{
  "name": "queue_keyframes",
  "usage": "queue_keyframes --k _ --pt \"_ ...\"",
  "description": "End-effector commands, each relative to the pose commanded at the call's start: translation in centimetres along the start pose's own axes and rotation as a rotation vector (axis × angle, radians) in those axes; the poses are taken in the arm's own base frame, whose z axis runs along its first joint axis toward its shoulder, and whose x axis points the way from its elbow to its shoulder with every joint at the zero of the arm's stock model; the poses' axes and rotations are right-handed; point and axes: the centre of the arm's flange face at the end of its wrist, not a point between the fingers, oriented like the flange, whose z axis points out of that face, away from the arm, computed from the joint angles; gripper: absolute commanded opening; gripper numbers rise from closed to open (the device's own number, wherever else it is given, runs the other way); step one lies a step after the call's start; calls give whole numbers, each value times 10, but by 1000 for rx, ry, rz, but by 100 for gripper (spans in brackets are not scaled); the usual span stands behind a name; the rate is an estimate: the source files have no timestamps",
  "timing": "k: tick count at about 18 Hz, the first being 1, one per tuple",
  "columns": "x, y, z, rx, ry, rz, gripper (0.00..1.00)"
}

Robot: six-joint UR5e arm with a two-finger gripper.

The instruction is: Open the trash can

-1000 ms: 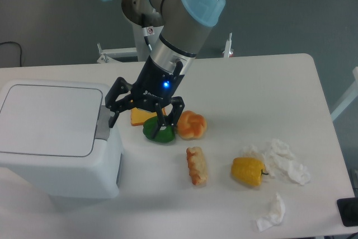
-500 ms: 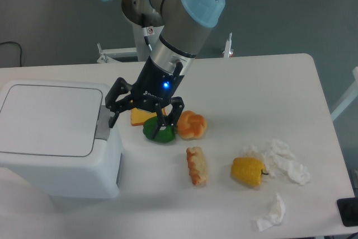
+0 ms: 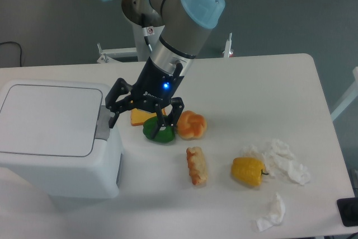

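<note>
Trash can [image 3: 53, 138] lid shut, contents hidden; spread claw [image 3: 137, 119] beside grey tab.

My gripper [image 3: 137, 120] sits w/ fingers spread betw. the trash can [image 3: 56, 138] side and a tight food cluster: green pepper [image 3: 159, 131], cheese [image 3: 141, 117], bun [image 3: 191, 125]. Bare table [image 3: 263, 88] at far right; tissues [image 3: 282, 160] crowd near right.

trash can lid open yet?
No, the flat lid lies closed and flush on the trash can, with the open hand beside the grey push tab.
</note>
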Motion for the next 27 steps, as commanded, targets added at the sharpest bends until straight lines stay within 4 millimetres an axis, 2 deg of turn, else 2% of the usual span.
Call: queue_keyframes --k 16,21,23,27 --pt "1 -1 -2 3 -1 1 100" --pt "4 -15 -17 36 -12 21 100" --pt "0 -24 -23 50 -26 46 100" --pt "-14 -26 -34 65 -47 139 100"
